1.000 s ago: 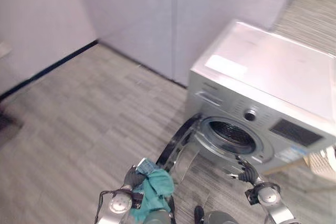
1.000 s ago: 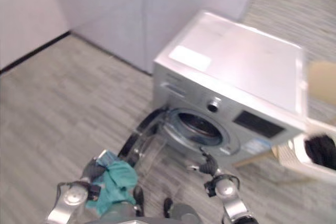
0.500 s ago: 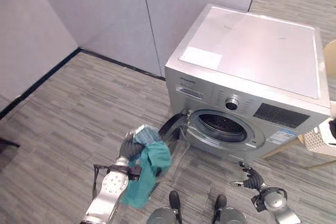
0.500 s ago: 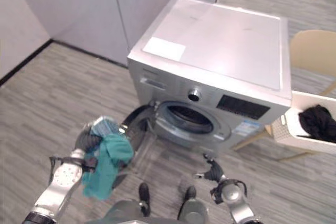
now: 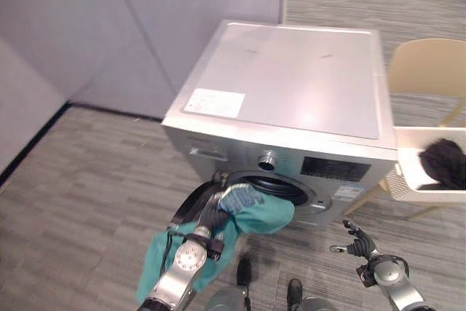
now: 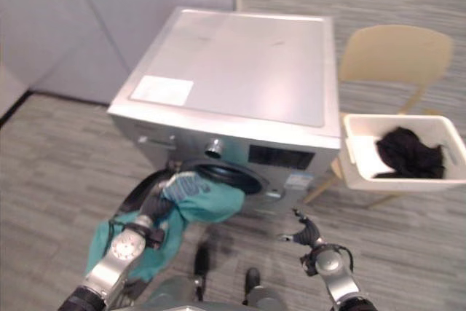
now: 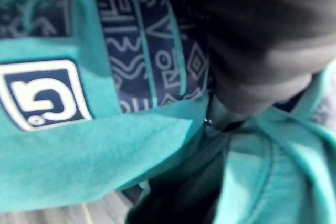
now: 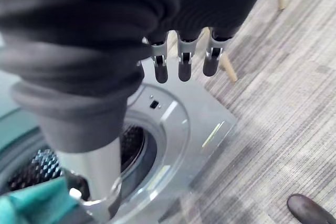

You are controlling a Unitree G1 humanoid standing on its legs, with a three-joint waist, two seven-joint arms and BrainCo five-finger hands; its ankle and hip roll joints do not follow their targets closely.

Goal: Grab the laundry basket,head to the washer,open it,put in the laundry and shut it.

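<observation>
One silver front-loading washer (image 5: 291, 100) stands on the grey plank floor (image 5: 80, 187), its round door (image 5: 191, 207) swung open toward the robot's left, and one white laundry basket (image 6: 397, 152) sits on a beige chair (image 6: 397, 52) to the washer's right with one dark garment (image 6: 409, 152) in it. One teal garment (image 5: 255, 216) — plain teal with a navy patterned band and a white-edged navy patch — is clenched in the left robot hand (image 5: 218, 213) right at the drum opening (image 5: 280, 189). Its long axis runs from the opening, where the bunched upper end lies across the rim, back and down past the left arm, the loose tail hanging near the floor. The right robot hand (image 5: 354, 239) hovers low before the washer's right front corner — fingers (image 8: 181, 61) straight and relaxed, holding nothing.
</observation>
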